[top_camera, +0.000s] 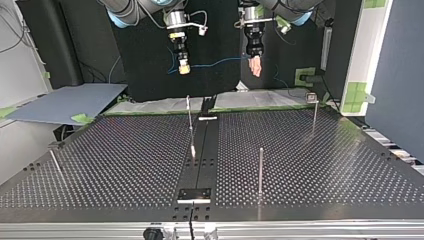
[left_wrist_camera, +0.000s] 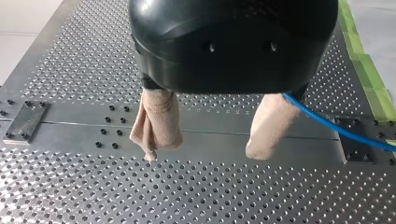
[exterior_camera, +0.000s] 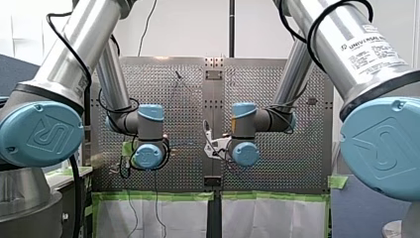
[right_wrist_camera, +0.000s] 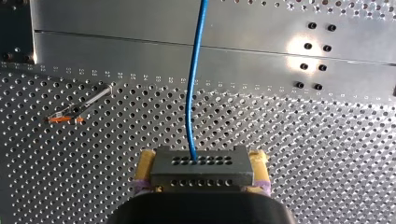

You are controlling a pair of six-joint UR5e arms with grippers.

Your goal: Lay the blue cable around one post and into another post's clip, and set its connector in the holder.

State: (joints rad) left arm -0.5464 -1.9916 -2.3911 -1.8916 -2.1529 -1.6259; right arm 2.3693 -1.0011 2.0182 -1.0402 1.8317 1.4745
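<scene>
Nearest, in the right wrist view, my right gripper pinched the grey connector between yellow pads, and that rigid block was probably the surest handle. The blue cable ran ahead from it, thin and light, likely limp yet springy. Farther off, my left gripper hung spread above the table — the cable just beside one finger.

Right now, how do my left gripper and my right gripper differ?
My left gripper has beige pads; my right gripper has yellow ones. The left's fingers stand apart with nothing between them; the right's are shut on the grey connector. The blue cable leaves the connector in the right gripper but only runs past one left finger. Both hang above the perforated table.
</scene>
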